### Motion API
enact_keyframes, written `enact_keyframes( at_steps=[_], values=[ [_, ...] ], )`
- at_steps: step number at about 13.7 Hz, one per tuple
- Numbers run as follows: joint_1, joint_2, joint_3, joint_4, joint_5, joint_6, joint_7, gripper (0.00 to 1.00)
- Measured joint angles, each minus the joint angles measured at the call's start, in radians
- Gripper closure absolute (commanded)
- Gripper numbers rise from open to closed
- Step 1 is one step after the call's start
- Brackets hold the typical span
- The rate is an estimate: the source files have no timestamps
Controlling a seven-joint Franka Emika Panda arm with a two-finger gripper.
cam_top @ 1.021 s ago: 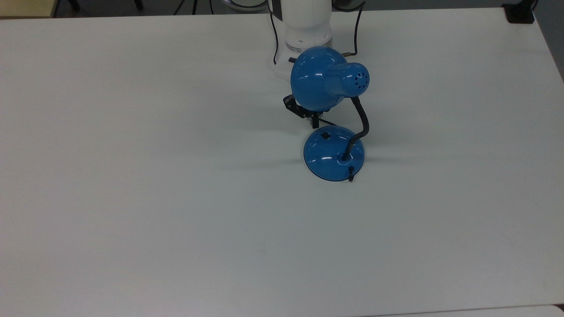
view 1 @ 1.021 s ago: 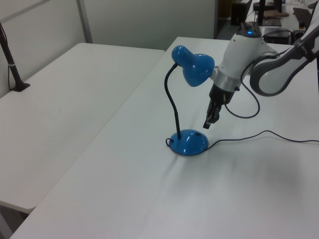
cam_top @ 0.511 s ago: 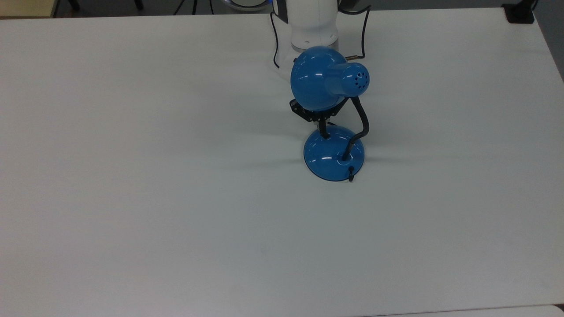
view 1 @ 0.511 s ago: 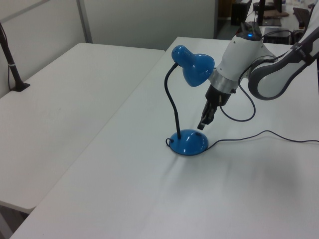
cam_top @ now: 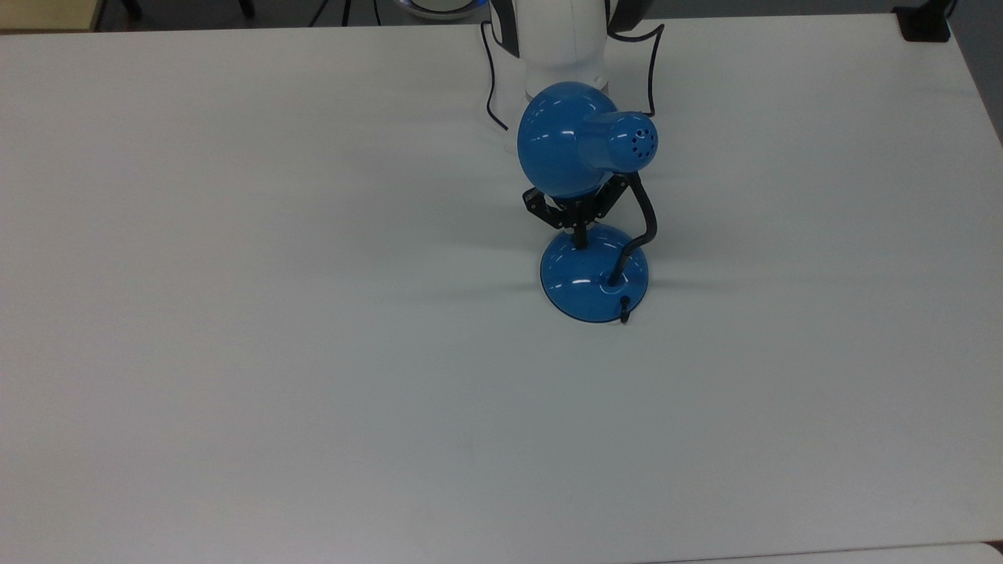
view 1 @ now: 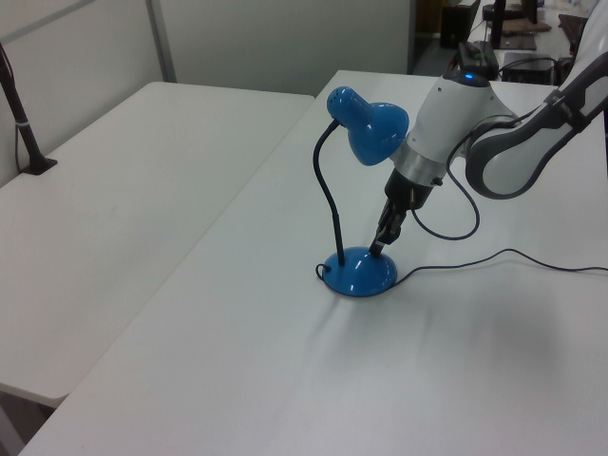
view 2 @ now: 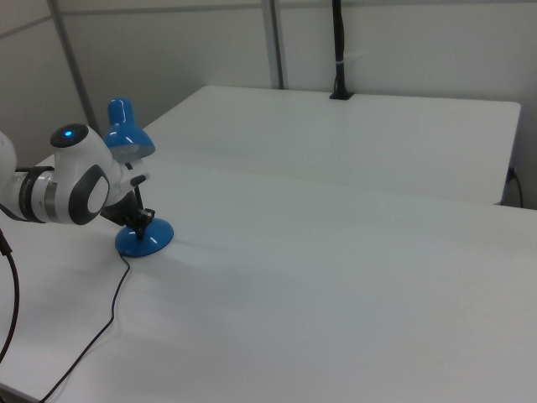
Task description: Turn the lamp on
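Lowered and swung in since a second ago, the end effector [cam_top: 580, 239] is now planted on the upper edge of the lamp's base [cam_top: 593, 272], where the small black switch was seen uncovered a second earlier. Its fingers are drawn narrow, pressed together into a single black tip, and nothing is held between them. In the left view the end effector [view 1: 377, 249] is tilted, its tip touching the top right of the domed base [view 1: 361, 273], with the white arm [view 1: 439, 119] reaching in from the upper right of the frame.

The lamp [cam_top: 584, 149] is found slightly right of centre in the upper half of the top view, standing upright on the white worktop [cam_top: 274, 352]. Its blue dome shade [view 1: 369, 127] is carried above the base on a curved black gooseneck [view 1: 330, 195]. A black cord [view 1: 494, 258] is trailed across the worktop toward the right edge of the left view. In the right view the lamp [view 2: 127, 134] is placed at the far left, just beside the arm.
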Motion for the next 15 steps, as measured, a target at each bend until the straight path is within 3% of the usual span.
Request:
enact_keyframes(
  at_steps=[11, 13, 14, 15],
  values=[
    [0.005, 0.01, 0.0, 0.002, 0.0, 0.022, 0.0, 1.0],
    [0.006, 0.005, 0.0, 0.005, 0.0, -0.001, 0.0, 0.77],
    [0.006, -0.002, 0.0, 0.01, 0.0, -0.044, 0.001, 0.5],
    [0.006, -0.013, 0.0, 0.016, 0.0, -0.102, 0.001, 0.38]
  ],
)
